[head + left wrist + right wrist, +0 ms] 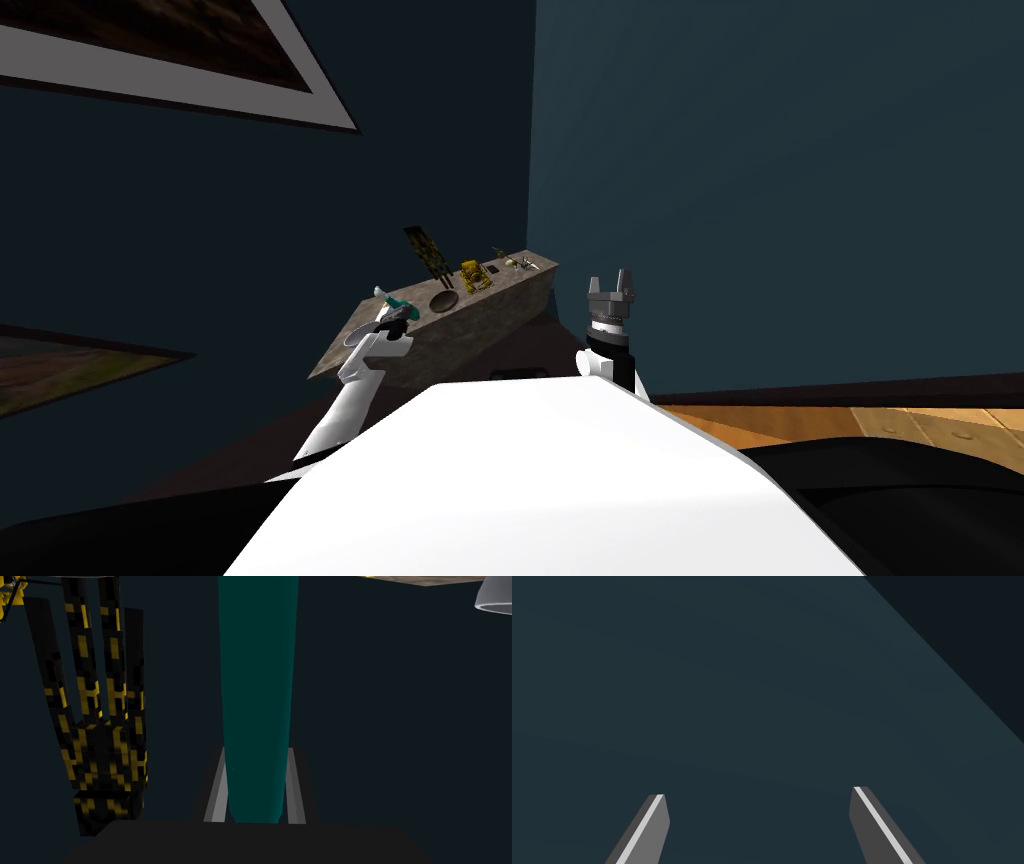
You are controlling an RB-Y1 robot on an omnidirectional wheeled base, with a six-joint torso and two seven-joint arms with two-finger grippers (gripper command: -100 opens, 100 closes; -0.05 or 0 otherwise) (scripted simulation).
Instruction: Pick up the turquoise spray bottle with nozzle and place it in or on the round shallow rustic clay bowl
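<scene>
The turquoise spray bottle (257,691) stands between my left gripper's (256,776) two fingers, which press its sides; in the head view the spray bottle (397,304) with its pale nozzle is at the near left end of the stone-topped counter (500,300), held by the left gripper (393,318). The round shallow brown bowl (444,300) lies on the counter just right of the bottle. My right gripper (613,287) is raised to the right of the counter, open and holding nothing, its fingers (647,826) set wide apart.
A black and yellow patterned object (425,251) leans at the counter's back, also close beside the bottle as the patterned object (97,711). A yellow toy-like item (473,275) and small pale items (510,261) lie further along. Dark walls close in behind.
</scene>
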